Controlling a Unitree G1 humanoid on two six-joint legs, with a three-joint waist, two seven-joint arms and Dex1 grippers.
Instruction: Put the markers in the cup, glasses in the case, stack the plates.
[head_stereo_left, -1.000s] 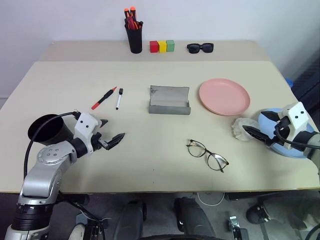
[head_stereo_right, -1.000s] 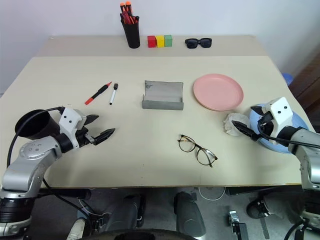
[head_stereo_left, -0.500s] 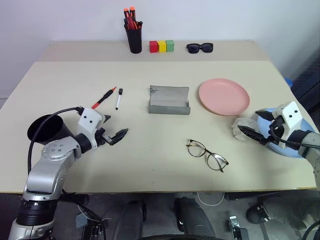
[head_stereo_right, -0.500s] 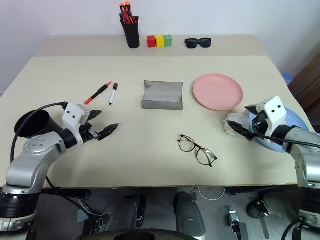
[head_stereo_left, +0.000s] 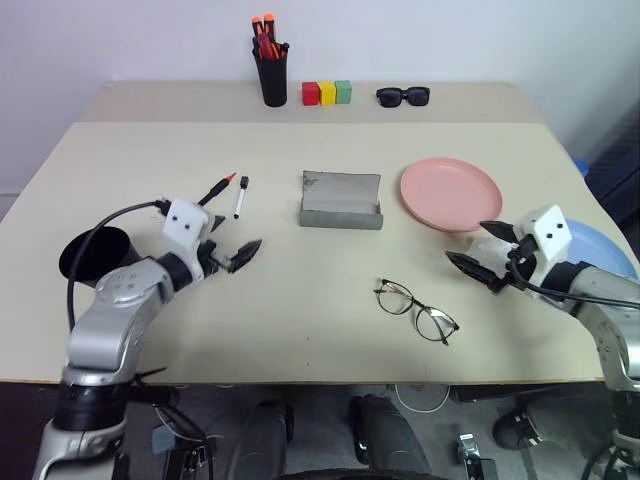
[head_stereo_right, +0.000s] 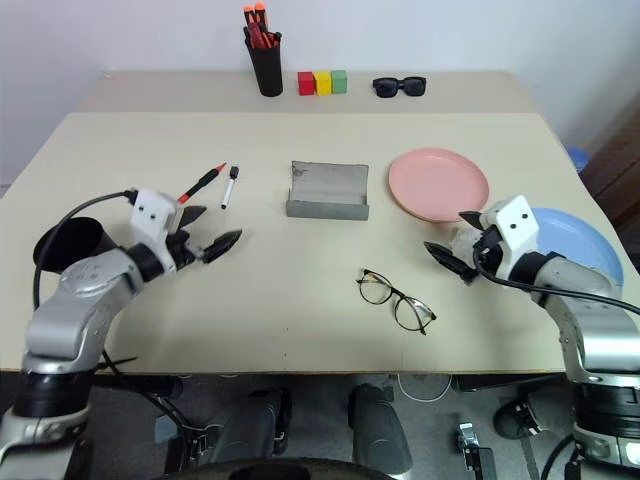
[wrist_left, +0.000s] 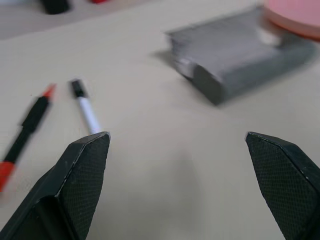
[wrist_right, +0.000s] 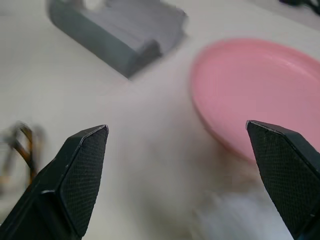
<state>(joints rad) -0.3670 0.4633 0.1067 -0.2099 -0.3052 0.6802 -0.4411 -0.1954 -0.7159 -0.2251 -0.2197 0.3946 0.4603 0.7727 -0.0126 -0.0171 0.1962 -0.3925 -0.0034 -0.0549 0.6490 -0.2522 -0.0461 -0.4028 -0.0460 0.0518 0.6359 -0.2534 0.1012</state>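
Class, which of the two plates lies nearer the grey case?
The pink plate, just right of the case; the blue plate sits farther right, at the table edge.

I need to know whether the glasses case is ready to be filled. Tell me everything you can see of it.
The case is a grey, rectangular box with a felt-like surface. It lies open mid-table, its lid raised behind a shallow tray, and nothing shows inside. It sits between the markers and the pink plate, apart from both. Nothing touches it but the table.

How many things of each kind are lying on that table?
Loose markers: 2 (red, white)
Round plates: 2 (pink, blue)
Eyewear: 2 (wire spectacles, black sunglasses)
Black cups: 2 (wide, pen holder)
Grey felt case: 1
Coloured blocks: 3
Crumpled white tissue: 1
Total: 13
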